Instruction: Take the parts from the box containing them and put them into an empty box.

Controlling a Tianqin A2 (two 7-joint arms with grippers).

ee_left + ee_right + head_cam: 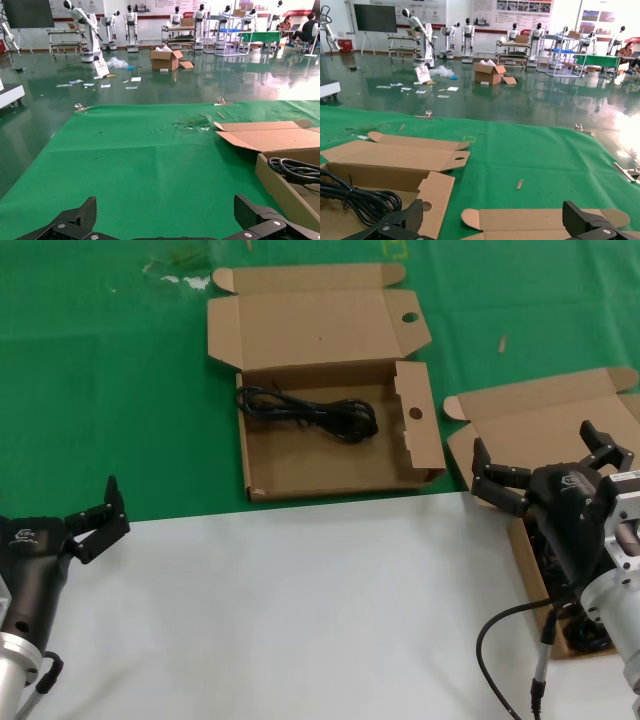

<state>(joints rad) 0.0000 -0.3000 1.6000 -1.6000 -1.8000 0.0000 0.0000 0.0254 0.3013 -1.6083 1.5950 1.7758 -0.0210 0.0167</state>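
The box with round holes [425, 445] lies open at the table's middle with one black cord [310, 412] inside. That cord [355, 197] and the holed wall [437, 192] also show in the right wrist view. At the right stands the plain-lidded box [540, 420], lid back; my right gripper [538, 448] hangs open over it and hides most of its inside. Dark cords [583, 633] show partly behind the arm. My left gripper [95, 515] is open and empty at the near left, well away from both boxes.
Green cloth [120, 390] covers the far half of the table and a white sheet [300, 600] the near half. The left wrist view shows the holed box's wall [280, 185] and cord [295, 170] beside bare green cloth [150, 165]. The right arm's cable [500, 625] loops over the white sheet.
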